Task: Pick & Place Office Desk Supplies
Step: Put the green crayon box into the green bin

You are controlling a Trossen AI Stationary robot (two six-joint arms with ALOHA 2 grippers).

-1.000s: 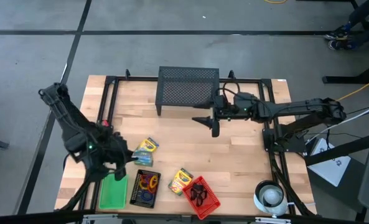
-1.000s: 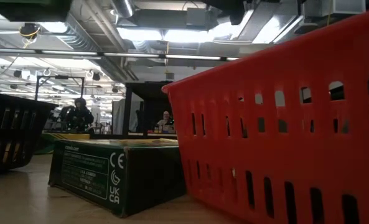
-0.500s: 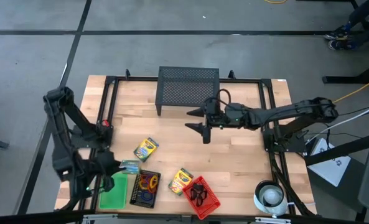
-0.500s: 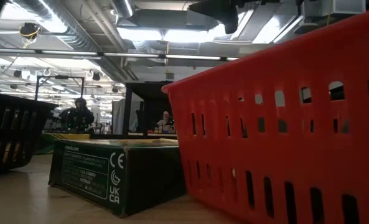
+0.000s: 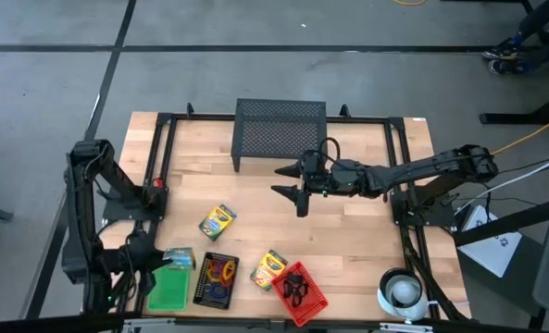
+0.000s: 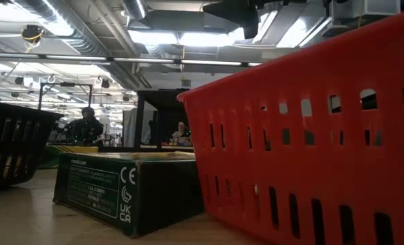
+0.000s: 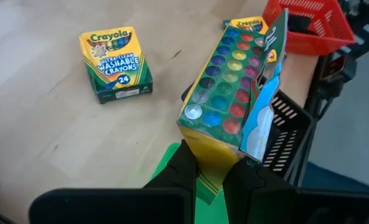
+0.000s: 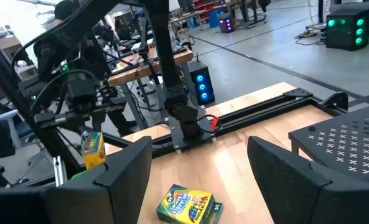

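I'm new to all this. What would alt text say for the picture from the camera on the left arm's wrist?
The left claw grips a watercolour paint set by one end, held above a green tray. A crayon box lies flat on the wooden table. A black mesh basket and a red basket sit beyond.

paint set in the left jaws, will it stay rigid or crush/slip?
Not rigid: the paint set's box is thin card and already squashed where the fingers pinch it. Its open flap looks floppy and may snag. The left gripper pinches only its end, so it might pivot or slip.
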